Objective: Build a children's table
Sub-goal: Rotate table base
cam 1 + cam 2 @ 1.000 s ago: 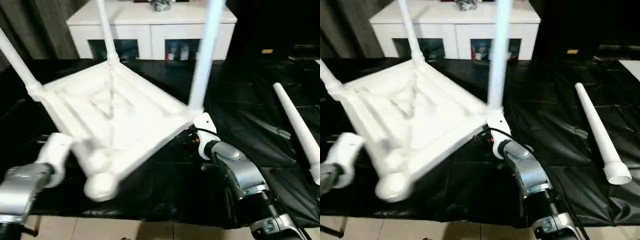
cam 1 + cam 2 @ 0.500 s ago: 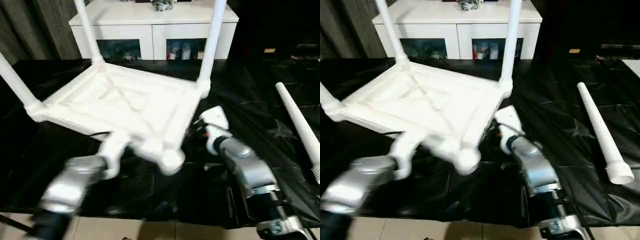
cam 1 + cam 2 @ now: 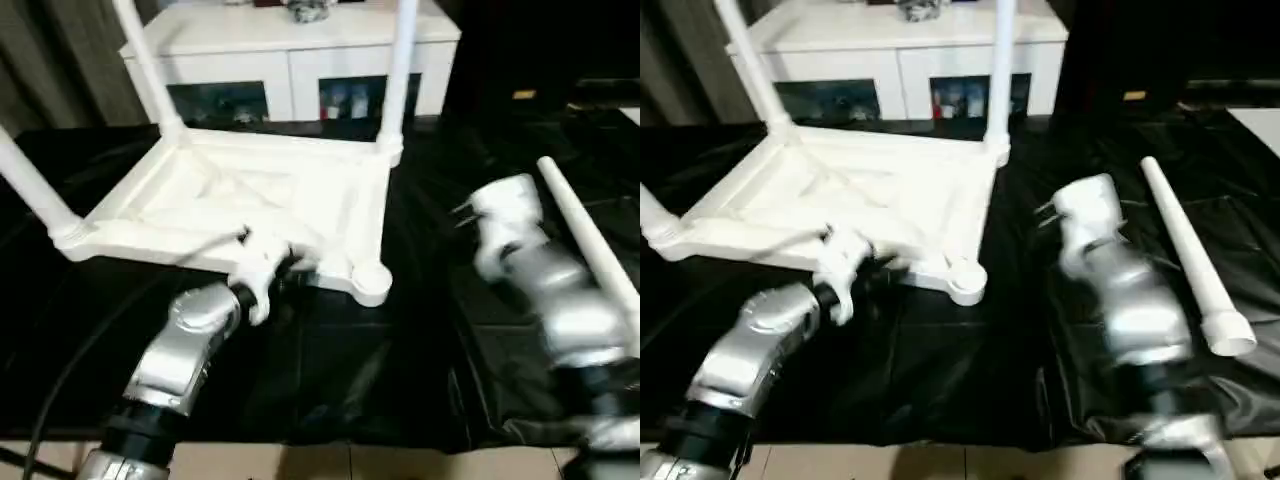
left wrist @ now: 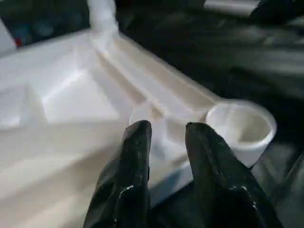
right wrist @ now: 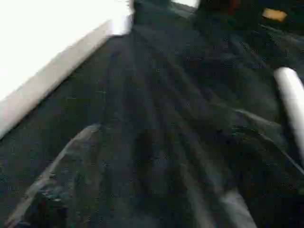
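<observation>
Holding the upside-down tabletop (image 3: 270, 205) by its near rim, the left gripper (image 4: 164, 137) pinches it beside the empty corner hole (image 4: 241, 126). Three legs already stand up. The last leg (image 3: 1185, 255) lies on the black worktop (image 3: 330, 370), right of the right gripper (image 3: 497, 205), whose fingers I cannot tell. Keep the top steady and grab the leg mid-way. The standing legs' tops are cut off.

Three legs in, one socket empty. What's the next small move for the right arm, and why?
Probably bring the right claw across to the loose leg lying on the black sheet beside it and close on it. The near corner socket of the upturned tabletop stands empty, and the left claw is at that edge.
</observation>
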